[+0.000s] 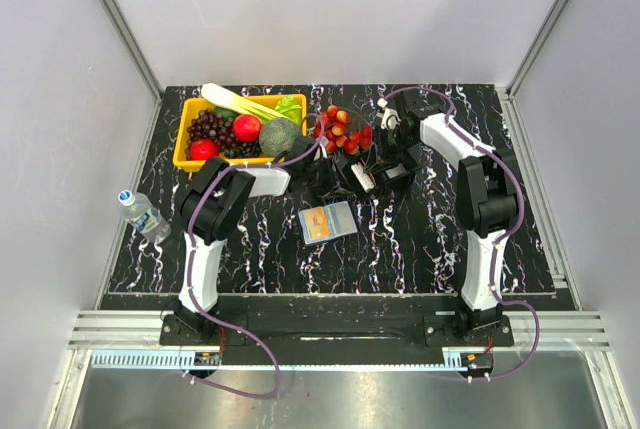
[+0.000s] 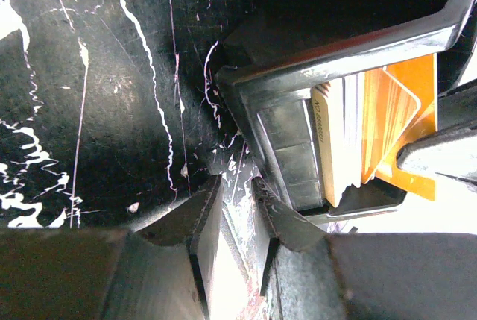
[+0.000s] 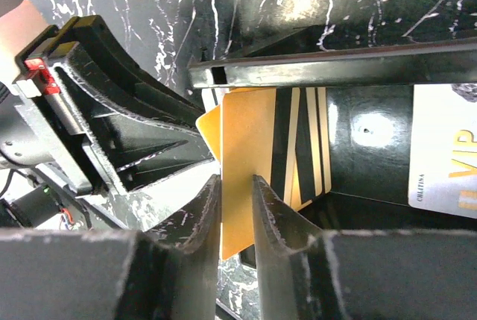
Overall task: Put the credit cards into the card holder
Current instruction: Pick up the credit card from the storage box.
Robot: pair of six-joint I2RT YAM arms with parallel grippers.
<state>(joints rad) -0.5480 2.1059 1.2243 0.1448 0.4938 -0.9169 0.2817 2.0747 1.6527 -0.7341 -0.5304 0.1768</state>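
Note:
The card holder (image 1: 330,221) lies open on the table, light blue inside, with one orange credit card (image 1: 317,223) on its left half. Behind it stands a black tray (image 1: 366,175) with several orange credit cards (image 2: 387,122) on edge in it. My right gripper (image 3: 235,178) is shut on one orange card (image 3: 250,156) at the tray's end; it also shows in the top view (image 1: 388,167). My left gripper (image 2: 232,182) is at the tray's corner (image 2: 237,81), jaws nearly together on the tray's end wall; it also shows in the top view (image 1: 325,177).
A yellow basket (image 1: 183,157) of fruit and vegetables stands at the back left. A bowl of strawberries (image 1: 345,129) is beside it. A water bottle (image 1: 143,214) stands at the table's left edge. A white card marked VIP (image 3: 443,156) lies in the tray.

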